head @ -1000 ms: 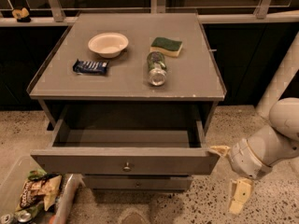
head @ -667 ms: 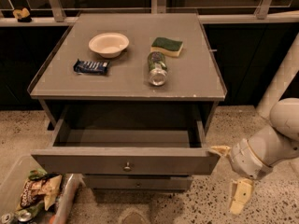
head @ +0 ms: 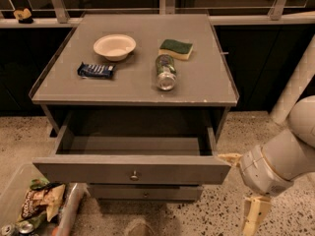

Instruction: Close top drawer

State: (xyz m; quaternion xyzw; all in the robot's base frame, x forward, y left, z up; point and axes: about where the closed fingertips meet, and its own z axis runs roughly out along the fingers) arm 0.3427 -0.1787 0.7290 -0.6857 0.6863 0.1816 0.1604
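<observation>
Gripper has moved slightly vs 1 s ago: it has risen a little, still low on the right, and the top drawer (head: 98, 168) is pulled out as far as before.

Gripper is released, grasping nothing. Its two yellowish fingers are spread wide: one finger (head: 229, 157) points left, the other (head: 255, 214) hangs down toward the speckled floor (head: 216, 215).

Top drawer is directly left of gripper and wide open, w/ a bare box interior. The front panel's right end is just beside the upper fingertip; can't tell if they touch. Round metal knob (head: 133, 175) is further left, mid-panel. A slimmer lower drawer (head: 147, 193) sits shut, left of gripper and under the open one.

Up and left of gripper is the cabinet top (head: 206, 82), carrying:
- green-topped sponge (head: 175, 48)
- bottle (head: 166, 72) lying on its side, nearest
- cream bowl (head: 114, 46)
- blue-wrapped snack bar (head: 96, 70), furthest left

Far left at gripper height is a clear bin (head: 15, 195) w/ snack packets.
</observation>
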